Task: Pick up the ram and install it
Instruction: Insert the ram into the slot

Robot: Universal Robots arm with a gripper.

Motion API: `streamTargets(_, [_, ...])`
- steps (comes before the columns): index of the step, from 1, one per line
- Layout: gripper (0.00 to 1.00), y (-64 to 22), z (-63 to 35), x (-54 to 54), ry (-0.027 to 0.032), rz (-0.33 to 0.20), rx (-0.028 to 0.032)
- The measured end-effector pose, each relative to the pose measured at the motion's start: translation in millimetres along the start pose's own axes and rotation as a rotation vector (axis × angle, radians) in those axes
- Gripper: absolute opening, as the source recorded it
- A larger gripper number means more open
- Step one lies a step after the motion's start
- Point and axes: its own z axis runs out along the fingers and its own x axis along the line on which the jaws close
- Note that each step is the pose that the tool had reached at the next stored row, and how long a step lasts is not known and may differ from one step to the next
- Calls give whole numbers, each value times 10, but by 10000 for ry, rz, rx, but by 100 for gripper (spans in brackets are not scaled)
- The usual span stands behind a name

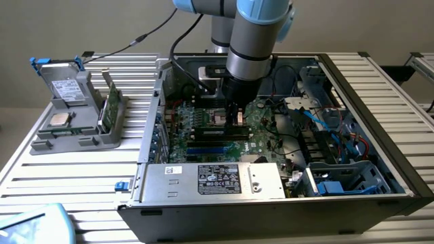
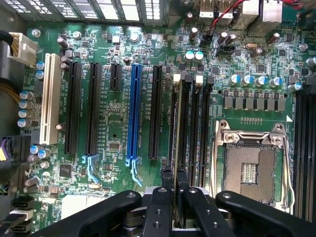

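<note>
Metal computer case (image 1: 271,221) holds motherboard (image 2: 111,126); end effector (image 2: 175,174) grips ram (image 2: 174,148) inside.

The table (image 1: 81,173) is lit brightly and evenly; the computer case (image 1: 271,221) interior is shaded, and small glints are seen on the motherboard (image 2: 114,123).

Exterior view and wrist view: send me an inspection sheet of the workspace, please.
surface: slatted table, open computer case on it.
job's things: ram edge-on along a black memory slot; seating unclear.
clutter: grey holder with drive, processor chip, another green stick.
gripper: gripper shut on the ram.
cables: black cable over the table; blue cable inside the case.
surroundings: plain wall; pale blue object at the table's near corner.
</note>
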Motion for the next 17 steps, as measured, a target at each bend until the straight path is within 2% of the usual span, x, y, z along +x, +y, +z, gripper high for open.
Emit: streamTargets(17, [14, -3, 26, -2, 5, -53, 0])
